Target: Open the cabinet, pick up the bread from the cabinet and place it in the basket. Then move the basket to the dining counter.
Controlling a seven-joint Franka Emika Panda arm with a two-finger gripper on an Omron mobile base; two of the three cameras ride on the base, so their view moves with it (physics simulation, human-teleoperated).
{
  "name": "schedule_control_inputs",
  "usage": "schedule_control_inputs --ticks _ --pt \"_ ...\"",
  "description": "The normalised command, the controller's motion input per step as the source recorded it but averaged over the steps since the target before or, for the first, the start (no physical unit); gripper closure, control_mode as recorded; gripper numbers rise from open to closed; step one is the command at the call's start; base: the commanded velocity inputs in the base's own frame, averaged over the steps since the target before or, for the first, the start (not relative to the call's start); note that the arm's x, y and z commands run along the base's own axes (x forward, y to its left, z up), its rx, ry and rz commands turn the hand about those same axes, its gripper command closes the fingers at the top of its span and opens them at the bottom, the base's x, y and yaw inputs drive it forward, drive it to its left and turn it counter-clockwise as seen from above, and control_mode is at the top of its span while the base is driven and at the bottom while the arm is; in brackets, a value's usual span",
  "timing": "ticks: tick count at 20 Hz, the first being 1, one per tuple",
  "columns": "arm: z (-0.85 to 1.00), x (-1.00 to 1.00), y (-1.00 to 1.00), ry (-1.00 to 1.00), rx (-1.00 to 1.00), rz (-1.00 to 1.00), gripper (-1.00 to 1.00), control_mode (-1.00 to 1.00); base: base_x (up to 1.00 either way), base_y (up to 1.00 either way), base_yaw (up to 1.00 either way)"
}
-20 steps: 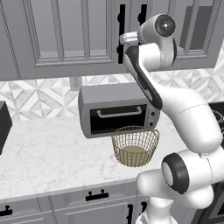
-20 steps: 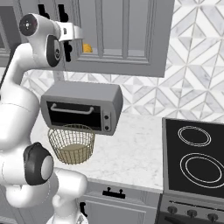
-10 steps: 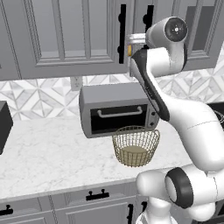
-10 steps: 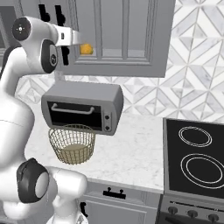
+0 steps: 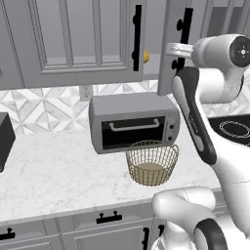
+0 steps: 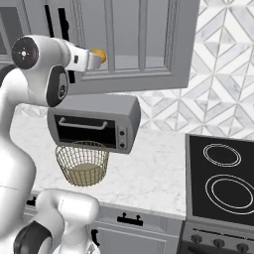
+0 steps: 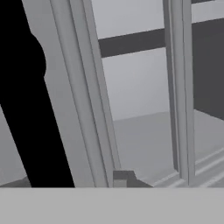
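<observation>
The grey wall cabinet [image 5: 168, 49] door stood open at the top of the frame. The small round orange bread [image 6: 99, 53] sat on its shelf, not yet in the round tan wire basket [image 5: 152, 162] lower down. I could not tell if the gripper [image 6: 95, 59] was open or closed.

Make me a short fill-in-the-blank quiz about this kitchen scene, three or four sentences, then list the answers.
1. The wire basket stands on the counter directly in front of the ____.
2. The bread sits on the shelf inside the ____.
3. In the right base view, the ____ with two ring burners lies to the right of the marble counter.
4. The basket holds ____ bread at this moment.

Answers: toaster oven; cabinet; stovetop; no
</observation>
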Motion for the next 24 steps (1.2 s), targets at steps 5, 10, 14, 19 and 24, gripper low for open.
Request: schedule_control_inputs --ticks 5,10,14,19,24 --pt "0.00 -0.87 -1.00 0.00 0.13 0.00 1.00 -1.00 0.00 0.00 0.00" --pt "-0.05 -0.84 -1.00 0.00 0.11 0.00 1.00 -1.00 0.00 0.00 0.00" --pt "-0.11 -0.87 -1.00 0.00 0.08 0.00 1.00 -1.00 0.00 0.00 0.00" --pt "-0.12 -0.71 -1.00 0.00 0.01 -0.02 1.00 -1.00 0.00 0.00 0.00" --pt "0.01 -0.85 -0.80 -0.06 0.00 -0.10 1.00 -1.00 0.00 0.00 0.00"
